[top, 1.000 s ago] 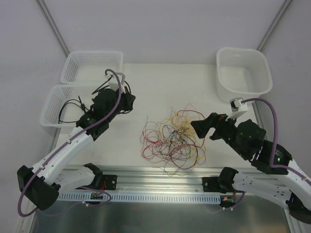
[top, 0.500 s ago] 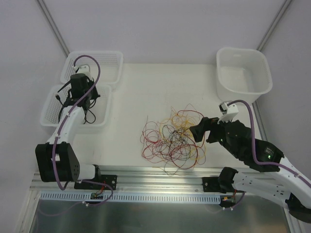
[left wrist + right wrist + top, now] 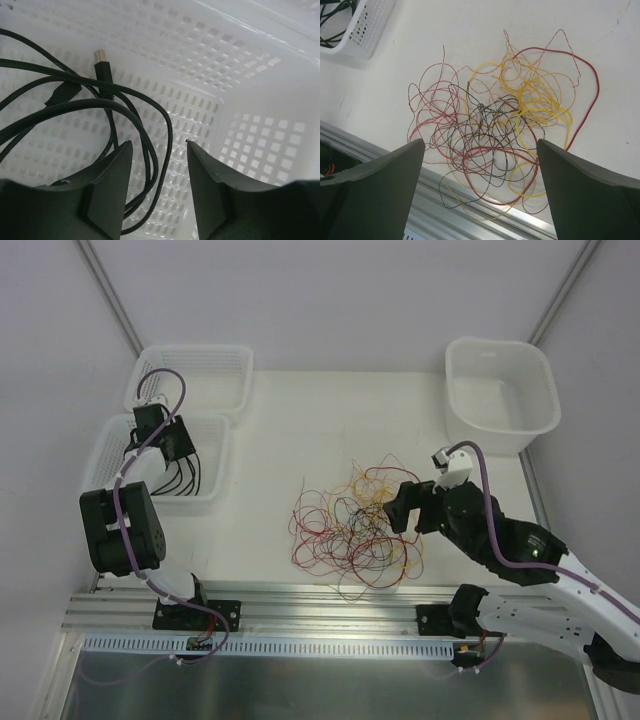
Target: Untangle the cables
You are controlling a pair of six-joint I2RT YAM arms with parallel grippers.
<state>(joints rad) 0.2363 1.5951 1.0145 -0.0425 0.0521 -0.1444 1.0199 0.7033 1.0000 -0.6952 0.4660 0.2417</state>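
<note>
The cables (image 3: 355,525) lie as one tangle of thin red, yellow and black wires on the white table, mid-front. My right gripper (image 3: 402,508) hovers just right of the tangle, open wide; in the right wrist view the cables (image 3: 500,135) lie below and between its fingers, apart from them. My left gripper (image 3: 168,445) points down into the near-left basket (image 3: 105,455). In the left wrist view the left gripper (image 3: 159,145) is open. A thicker black cable (image 3: 100,105) lies coiled on the basket floor beneath it, gripped by neither finger.
A second perforated basket (image 3: 195,375) stands behind the first. A white tub (image 3: 500,390) sits at the back right. An aluminium rail (image 3: 320,610) runs along the table's front edge, and a few wire loops reach over it (image 3: 470,210).
The left arm swung from near the table's middle to the near-left basket, opened its jaws and let the black cable drop in. The right gripper moved down, beside the tangle.
</note>
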